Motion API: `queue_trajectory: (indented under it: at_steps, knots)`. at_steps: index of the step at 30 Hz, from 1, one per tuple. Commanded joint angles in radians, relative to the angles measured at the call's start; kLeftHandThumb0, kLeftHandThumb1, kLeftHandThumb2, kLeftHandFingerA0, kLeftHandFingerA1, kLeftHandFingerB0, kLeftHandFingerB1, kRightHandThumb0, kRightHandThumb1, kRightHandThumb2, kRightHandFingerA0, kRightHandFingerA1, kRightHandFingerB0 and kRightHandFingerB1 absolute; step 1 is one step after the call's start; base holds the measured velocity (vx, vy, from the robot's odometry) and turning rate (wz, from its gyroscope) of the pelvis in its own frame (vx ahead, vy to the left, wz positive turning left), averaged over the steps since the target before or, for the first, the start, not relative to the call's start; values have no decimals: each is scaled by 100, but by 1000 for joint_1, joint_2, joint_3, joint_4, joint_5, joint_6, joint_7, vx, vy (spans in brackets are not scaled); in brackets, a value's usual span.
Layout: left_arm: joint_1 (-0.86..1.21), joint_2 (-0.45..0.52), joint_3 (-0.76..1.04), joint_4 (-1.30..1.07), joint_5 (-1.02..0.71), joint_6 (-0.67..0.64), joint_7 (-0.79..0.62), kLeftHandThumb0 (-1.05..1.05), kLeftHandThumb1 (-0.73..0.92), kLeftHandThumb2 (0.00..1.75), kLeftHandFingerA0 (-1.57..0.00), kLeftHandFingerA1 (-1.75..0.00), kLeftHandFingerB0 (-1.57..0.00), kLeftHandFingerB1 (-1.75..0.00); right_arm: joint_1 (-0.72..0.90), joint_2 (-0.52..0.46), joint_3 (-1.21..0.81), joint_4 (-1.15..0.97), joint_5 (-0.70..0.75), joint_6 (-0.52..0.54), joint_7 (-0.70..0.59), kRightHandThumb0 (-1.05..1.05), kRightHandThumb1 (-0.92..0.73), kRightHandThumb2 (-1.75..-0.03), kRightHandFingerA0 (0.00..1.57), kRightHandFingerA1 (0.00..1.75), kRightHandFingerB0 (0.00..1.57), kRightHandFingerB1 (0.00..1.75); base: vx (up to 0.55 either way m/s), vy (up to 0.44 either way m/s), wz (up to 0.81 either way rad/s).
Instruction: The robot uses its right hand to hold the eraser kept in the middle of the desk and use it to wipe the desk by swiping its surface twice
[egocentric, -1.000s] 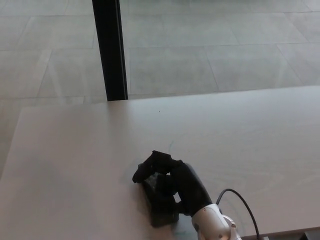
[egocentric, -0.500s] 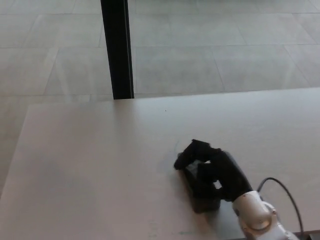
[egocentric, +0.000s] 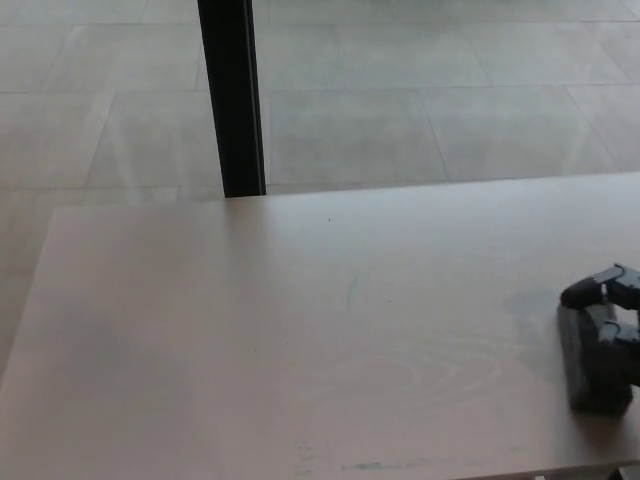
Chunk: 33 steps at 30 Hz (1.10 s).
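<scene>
My right hand (egocentric: 612, 318) shows at the right edge of the head view, its black fingers (egocentric: 590, 290) curled over a dark rectangular eraser (egocentric: 592, 368). The eraser lies flat on the pale desk (egocentric: 300, 340), its long side running toward me. Only part of the hand is in the picture; the wrist and forearm are cut off by the frame. Faint smear marks curve across the desk surface left of the eraser. My left hand does not show.
A black vertical post (egocentric: 232, 95) stands behind the desk's far edge at the left of centre. Beyond it lies a grey tiled floor (egocentric: 420, 90). The desk's left edge runs down the picture's left side.
My right hand has slid the eraser across the desk from the front middle to the far right edge of the picture. The camera has shifted only slightly.
</scene>
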Motion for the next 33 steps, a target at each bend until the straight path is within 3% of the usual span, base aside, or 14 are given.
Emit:
queue_trajectory:
  at_steps: [1,5,6,11,12,14,16,17,18,22,24,26,31,33]
  knots:
    - [-2,18,5,18,-9,-8,1,-49,47,90,-77,-83,-60,-72,40,-33,-59,37,63,64,20,-15,-57,-105,94,175,71,162,0,0,0]
    - [-2,22,16,34,-21,-7,-4,-47,47,90,-78,-84,-59,-71,62,-68,-88,58,72,46,28,-19,-58,-106,95,175,78,154,0,0,0]
    - [-3,23,16,38,-20,-10,-2,-48,47,90,-77,-84,-58,-71,63,-69,-90,65,72,41,28,-28,-54,-113,121,142,98,127,0,0,0]
    - [-1,25,13,52,-14,-23,4,-43,64,59,-82,-79,-66,-67,63,-61,-89,96,77,19,31,-23,-59,-102,103,175,85,151,0,0,0]
    - [0,25,15,51,-16,-26,5,-48,47,90,-81,-84,-64,-73,65,-55,-91,99,89,8,46,-28,-52,-110,128,142,102,126,0,0,0]
    - [-3,26,26,54,-29,-19,-2,-43,62,59,-83,-83,-71,-71,60,-54,-80,101,84,15,45,-20,-57,-106,100,175,82,153,0,0,0]
    - [-4,27,24,57,-26,-24,-4,-42,63,59,-81,-81,-70,-70,62,-52,-66,80,82,27,49,-27,-53,-111,125,142,99,126,0,0,0]
    - [-7,27,30,59,-32,-18,-4,-42,63,59,-82,-82,-69,-70,59,-56,-59,67,84,56,62,-19,-61,-101,94,175,75,154,0,0,0]
    - [-4,29,20,57,-20,-23,-1,-47,47,90,-81,-85,-63,-73,51,-69,-59,61,112,87,127,-19,-67,-98,91,175,74,140,0,0,0]
    - [3,21,29,34,-31,-17,-1,-44,62,58,-80,-83,-66,-68,39,-105,-49,26,150,132,243,-21,-71,-83,83,173,75,88,0,0,0]
    - [6,23,25,33,-26,-18,-3,-42,63,59,-83,-83,-67,-68,36,-119,-45,11,153,140,261,-35,-78,-66,79,133,65,46,0,0,0]
    - [7,25,25,39,-25,-21,-6,-42,63,59,-83,-83,-67,-68,36,-129,-41,-1,154,147,274,-35,-78,-66,79,133,65,46,0,0,0]
    - [9,27,31,46,-32,-28,-18,-45,45,89,-79,-86,-64,-74,-9,-202,-77,-58,207,214,338,-63,-70,-62,56,44,25,29,0,0,0]
    - [7,25,33,39,-34,-13,-6,-41,63,58,-81,-84,-67,-69,-19,-228,-79,-81,209,236,353,-67,-71,-62,50,40,22,28,0,0,0]
